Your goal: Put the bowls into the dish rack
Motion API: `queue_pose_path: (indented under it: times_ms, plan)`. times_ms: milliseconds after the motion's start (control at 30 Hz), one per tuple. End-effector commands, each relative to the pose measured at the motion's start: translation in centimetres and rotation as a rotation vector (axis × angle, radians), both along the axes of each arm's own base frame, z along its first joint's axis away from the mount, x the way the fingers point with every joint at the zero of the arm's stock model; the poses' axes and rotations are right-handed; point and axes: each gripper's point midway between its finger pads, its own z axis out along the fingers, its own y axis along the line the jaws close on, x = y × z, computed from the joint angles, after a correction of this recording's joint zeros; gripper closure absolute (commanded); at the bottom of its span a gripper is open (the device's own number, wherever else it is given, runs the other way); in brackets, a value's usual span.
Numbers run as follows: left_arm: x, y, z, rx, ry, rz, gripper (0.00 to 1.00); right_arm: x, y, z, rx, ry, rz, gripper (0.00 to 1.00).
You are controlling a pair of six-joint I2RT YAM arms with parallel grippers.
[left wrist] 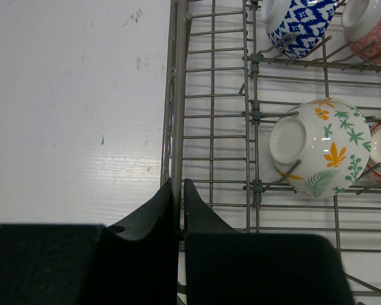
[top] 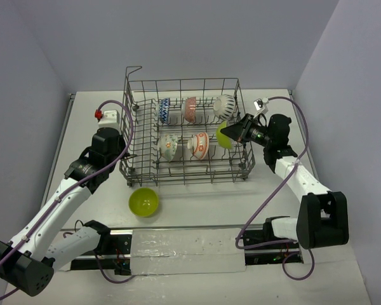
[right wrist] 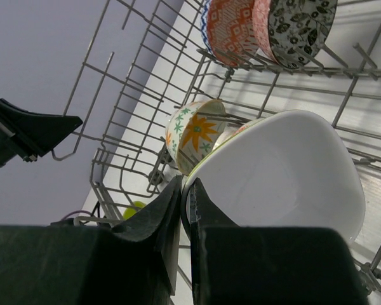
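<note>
Bowl (right wrist: 286, 171) rim vanishes inside clenched right gripper (right wrist: 185, 185) — left gripper (left wrist: 178, 186) clamps dish rack (left wrist: 176, 95) wall.

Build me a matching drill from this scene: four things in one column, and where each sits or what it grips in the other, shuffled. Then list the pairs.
Things
1. blue-and-white bowl
2. yellow-flowered bowl
3. left hand
4. right hand

Places or states
A. shut on the rim of a green bowl
B. far row of the dish rack, left end
C. shut on the rack's left wall
D. near row of the rack, left end

Pairs: 1-B, 2-D, 3-C, 4-A
</note>
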Motion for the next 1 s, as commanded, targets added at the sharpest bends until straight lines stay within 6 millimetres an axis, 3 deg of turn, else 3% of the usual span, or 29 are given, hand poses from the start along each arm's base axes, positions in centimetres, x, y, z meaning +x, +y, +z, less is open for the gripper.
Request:
queue_pose_path:
  times_ms: [0,467,767,800,967]
  plan:
    - [0.2,1.3,0.5,0.023,-0.019,0.048,1.00,0.9,-0.5,0.5,0.009,-0.050,-0.027,1.00]
    - [0.3,1.3,0.3,0.025,-0.013,0.047,1.00,2.2,-1.5,-3.1,0.057,0.035,-0.078,1.00]
    - [0.3,1.1,0.3,0.027,-0.009,0.040,1.00,1.7,-2.2,-3.6,0.063,0.047,-0.102,1.00]
    - [0.3,1.1,0.3,0.025,-0.009,0.041,1.00,2.1,-3.2,-3.6,0.067,0.050,-0.132,1.00]
    - [0.3,1.1,0.2,0.025,-0.008,0.036,1.00,2.0,-4.7,-4.5,0.072,0.079,-0.190,1.00]
